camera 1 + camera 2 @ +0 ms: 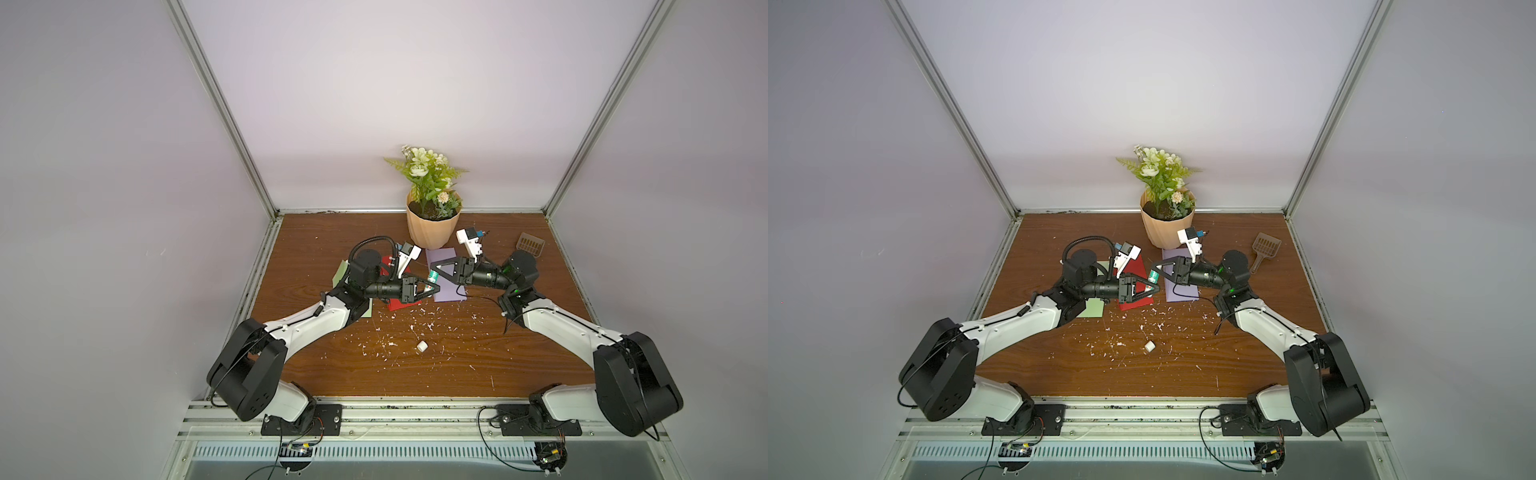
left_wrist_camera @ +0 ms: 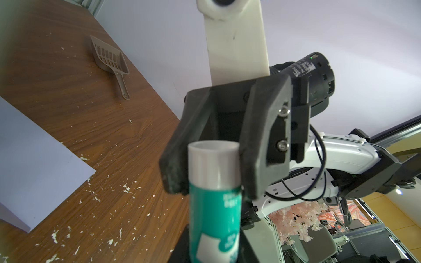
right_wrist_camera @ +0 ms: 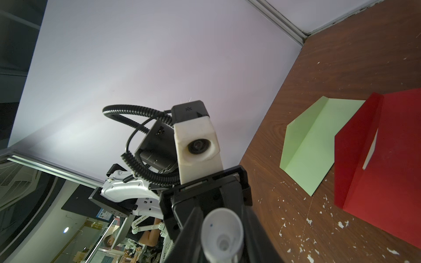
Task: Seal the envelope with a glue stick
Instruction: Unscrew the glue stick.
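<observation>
Teal-wise: seeing the white-ended plastic glue stick (image 2: 214, 205) held up between red envelope (image 1: 403, 305) and lilac envelope (image 1: 441, 255), body clamped in black left gripper (image 1: 435, 286), white end pinched by black right gripper (image 2: 213, 184).

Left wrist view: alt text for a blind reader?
The right gripper clamps its black jaws on the white end of a teal-labelled glue stick, close up. Behind: flecked wooden table, lavender envelope, brown slotted scoop.
</observation>
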Action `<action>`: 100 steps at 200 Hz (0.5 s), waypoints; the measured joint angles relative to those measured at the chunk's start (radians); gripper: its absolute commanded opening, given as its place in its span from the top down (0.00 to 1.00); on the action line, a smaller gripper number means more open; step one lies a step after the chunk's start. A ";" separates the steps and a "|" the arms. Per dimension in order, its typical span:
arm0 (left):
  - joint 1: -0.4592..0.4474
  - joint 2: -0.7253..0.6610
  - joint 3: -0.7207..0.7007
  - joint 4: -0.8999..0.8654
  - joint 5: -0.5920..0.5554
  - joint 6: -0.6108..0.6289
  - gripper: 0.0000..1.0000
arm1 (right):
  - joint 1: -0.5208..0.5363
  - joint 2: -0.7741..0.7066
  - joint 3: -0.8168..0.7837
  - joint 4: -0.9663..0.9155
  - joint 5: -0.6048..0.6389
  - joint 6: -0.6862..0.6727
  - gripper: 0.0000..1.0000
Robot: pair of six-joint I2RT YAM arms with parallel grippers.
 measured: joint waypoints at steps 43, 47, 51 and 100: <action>0.000 0.000 -0.017 -0.003 0.000 0.000 0.99 | 0.000 0.008 0.009 -0.034 -0.002 -0.028 0.50; 0.000 0.000 -0.018 -0.003 0.000 -0.001 0.99 | 0.000 0.008 0.011 -0.039 0.000 -0.034 0.50; 0.000 0.000 -0.018 -0.003 0.000 -0.001 0.99 | 0.000 0.008 0.014 -0.043 -0.001 -0.038 0.50; 0.000 0.000 -0.018 -0.004 -0.003 -0.006 0.99 | 0.000 0.006 0.050 -0.194 0.023 -0.153 0.59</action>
